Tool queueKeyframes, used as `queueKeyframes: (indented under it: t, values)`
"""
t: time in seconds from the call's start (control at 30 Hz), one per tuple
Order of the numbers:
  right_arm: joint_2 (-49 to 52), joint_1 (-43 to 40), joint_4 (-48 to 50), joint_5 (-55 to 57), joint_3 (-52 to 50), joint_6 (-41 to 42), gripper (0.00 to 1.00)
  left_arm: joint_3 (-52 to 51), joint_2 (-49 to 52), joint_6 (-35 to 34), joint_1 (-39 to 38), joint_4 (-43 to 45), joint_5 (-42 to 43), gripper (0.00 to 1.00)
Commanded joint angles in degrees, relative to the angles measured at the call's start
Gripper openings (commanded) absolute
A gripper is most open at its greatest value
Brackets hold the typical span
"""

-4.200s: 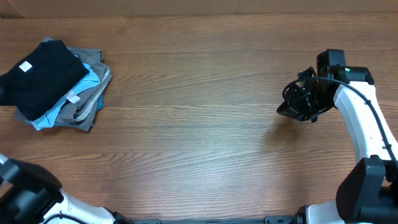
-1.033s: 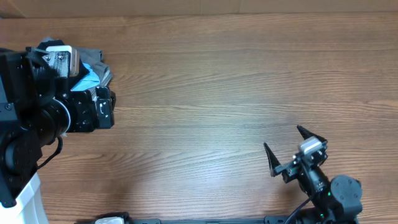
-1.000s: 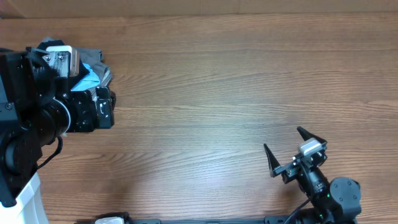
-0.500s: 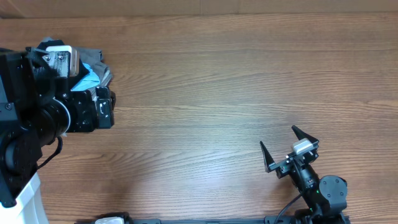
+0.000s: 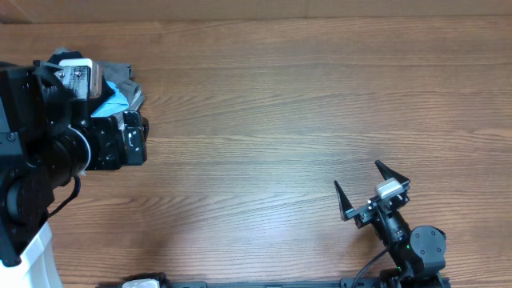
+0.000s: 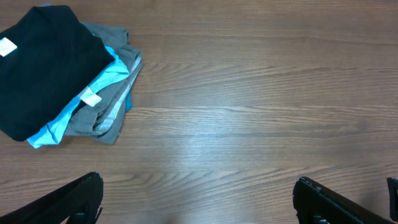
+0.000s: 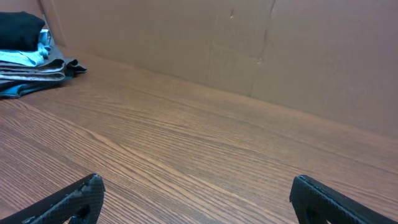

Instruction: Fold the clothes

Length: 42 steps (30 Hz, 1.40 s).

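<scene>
Note black T-shirt (image 6: 50,68) bundled on top of light blue shirt (image 6: 106,78) and grey garments (image 6: 111,115) at 10 o'clock of table (image 5: 256,120), seemingly stacked as a waiting pile, not yet spread. Note left gripper (image 6: 198,186) hanging over that side, fingers wide apart and empty, probably poised to take the top garment. Note right gripper (image 5: 357,176) at 5 o'clock, likewise spread and empty, well apart from the pile, probably parked.

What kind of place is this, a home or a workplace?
Probably a robot test bench, not a home: a wooden table, a plain cardboard wall behind it, a pile of clothes near one corner, and the right claw open above the wood.
</scene>
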Motion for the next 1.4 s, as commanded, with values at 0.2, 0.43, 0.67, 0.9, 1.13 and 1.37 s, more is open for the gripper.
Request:
queueKeyframes:
  t: [0.2,0.43,0.67,0.9,1.13,1.37]
  values:
    - [-0.68,-0.31,0.37,-0.26,-0.44,0.15,1.00,0.02,0.33,-0.55,-0.46,0.09,-0.20,1.00]
    - [-0.68,-0.31,0.37,-0.26,-0.44,0.15,1.00,0.00,-0.17,-0.48,-1.44,0.11,-0.42,1.00]
    - [-0.68,-0.31,0.37,-0.26,-0.44,0.15,1.00,-3.87,-7.50,0.63,-5.81,11.76,-4.15,1.00]
    - [-0.68,-0.31,0.37,-0.26,-0.44,0.15,1.00,-24.48,-22.36,0.52,-7.48,37.81,-2.12,1.00]
    - [-0.68,-0.31,0.37,-0.26,-0.44,0.15,1.00,-49.33,-39.26,2.69,-7.43,56.83,-2.29,1.00]
    - [-0.68,-0.31,0.37,-0.26,-0.44,0.17,1.00,-68.06,-55.12,2.67,-7.37,64.61,-2.34,1.00]
